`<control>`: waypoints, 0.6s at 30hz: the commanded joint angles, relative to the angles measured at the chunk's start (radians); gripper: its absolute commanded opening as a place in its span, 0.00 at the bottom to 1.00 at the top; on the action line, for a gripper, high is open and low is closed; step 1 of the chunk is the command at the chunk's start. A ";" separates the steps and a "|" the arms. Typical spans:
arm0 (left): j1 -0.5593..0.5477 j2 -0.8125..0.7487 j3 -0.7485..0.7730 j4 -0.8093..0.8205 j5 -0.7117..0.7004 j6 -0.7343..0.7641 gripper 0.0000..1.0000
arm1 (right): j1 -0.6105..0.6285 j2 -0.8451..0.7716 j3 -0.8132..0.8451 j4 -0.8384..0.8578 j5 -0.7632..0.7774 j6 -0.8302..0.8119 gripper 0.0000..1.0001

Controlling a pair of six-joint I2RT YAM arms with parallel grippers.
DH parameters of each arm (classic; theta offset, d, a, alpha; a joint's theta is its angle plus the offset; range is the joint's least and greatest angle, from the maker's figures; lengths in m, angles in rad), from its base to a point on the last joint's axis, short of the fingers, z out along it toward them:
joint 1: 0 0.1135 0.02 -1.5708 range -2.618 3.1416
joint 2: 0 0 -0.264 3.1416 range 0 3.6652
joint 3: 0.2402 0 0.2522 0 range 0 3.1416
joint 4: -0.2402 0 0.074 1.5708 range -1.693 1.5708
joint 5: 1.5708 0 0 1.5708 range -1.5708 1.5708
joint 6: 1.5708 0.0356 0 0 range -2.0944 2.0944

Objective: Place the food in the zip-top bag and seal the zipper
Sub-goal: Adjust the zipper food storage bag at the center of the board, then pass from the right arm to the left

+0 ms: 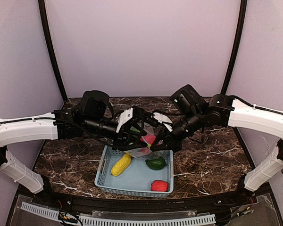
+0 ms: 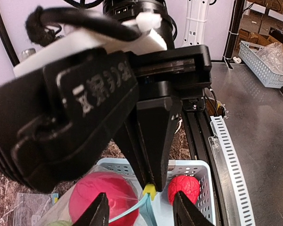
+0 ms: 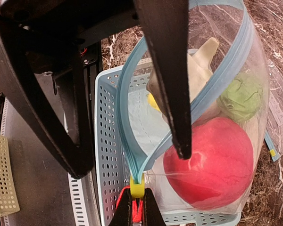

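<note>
Pinching clear plastic bag (image 3: pixel 228 63) w/ R gripper (image 3: pixel 137 200) | round red apple (image 3: pixel 212 160) inside

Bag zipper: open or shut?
Open. In the right wrist view, the zipper tracks on the bag bow wide apart.

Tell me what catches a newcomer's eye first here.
A big red apple fills the clear bag hanging above the far edge of the blue basket. The right tool pinches the bag's yellow slider, while yellow corn lies in the basket.
</note>
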 commanded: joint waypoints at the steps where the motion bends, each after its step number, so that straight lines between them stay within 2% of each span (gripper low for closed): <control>1: -0.005 0.028 -0.017 -0.034 -0.037 0.047 0.46 | -0.007 -0.031 0.004 0.039 -0.024 -0.002 0.00; 9: -0.027 0.037 -0.016 -0.071 -0.131 0.107 0.43 | -0.020 -0.026 0.010 0.041 -0.033 -0.010 0.00; 13: -0.048 0.036 -0.019 -0.098 -0.196 0.138 0.33 | -0.032 -0.024 0.013 0.042 -0.043 -0.014 0.00; 18: -0.062 0.031 -0.019 -0.107 -0.226 0.151 0.13 | -0.040 -0.021 0.008 0.049 -0.035 -0.013 0.00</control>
